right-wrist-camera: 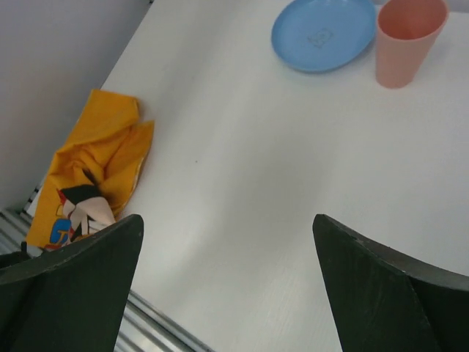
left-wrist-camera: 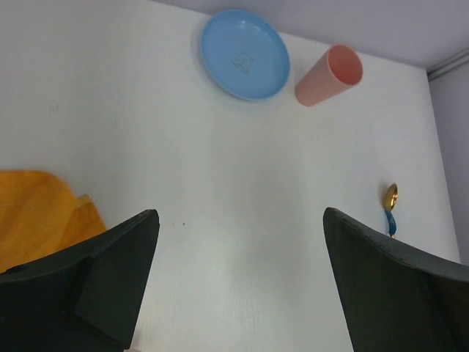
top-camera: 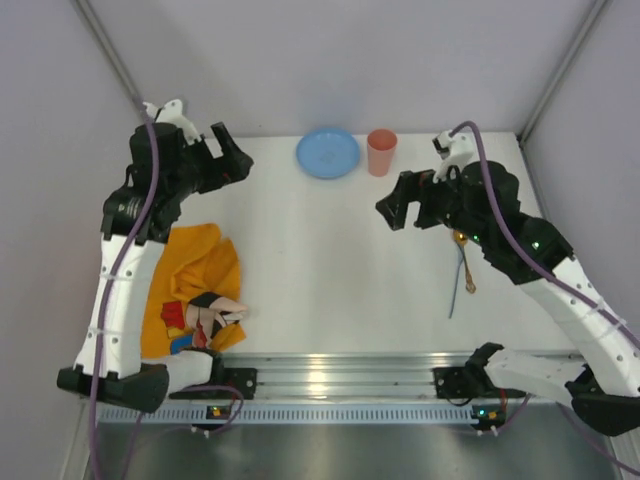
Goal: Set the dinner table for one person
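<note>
The white dinner table [top-camera: 320, 270] carries a blue plate [top-camera: 328, 153] and a pink cup [top-camera: 381, 152] side by side at the far middle. Both also show in the left wrist view, plate [left-wrist-camera: 245, 53] and cup [left-wrist-camera: 329, 75], and in the right wrist view, plate [right-wrist-camera: 322, 33] and cup [right-wrist-camera: 407, 40]. A blue-handled spoon with a gold bowl [top-camera: 466, 270] lies at the right, partly under the right arm. A crumpled orange cartoon cloth [top-camera: 195, 290] lies at the near left. My left gripper [top-camera: 230, 158] is open and empty above the far left. My right gripper [top-camera: 398, 208] is open and empty, raised right of centre.
Grey walls close in the table at the back and both sides. A metal rail [top-camera: 340, 375] with both arm bases runs along the near edge. The spoon also shows in the left wrist view [left-wrist-camera: 390, 207], the cloth in the right wrist view [right-wrist-camera: 91, 172].
</note>
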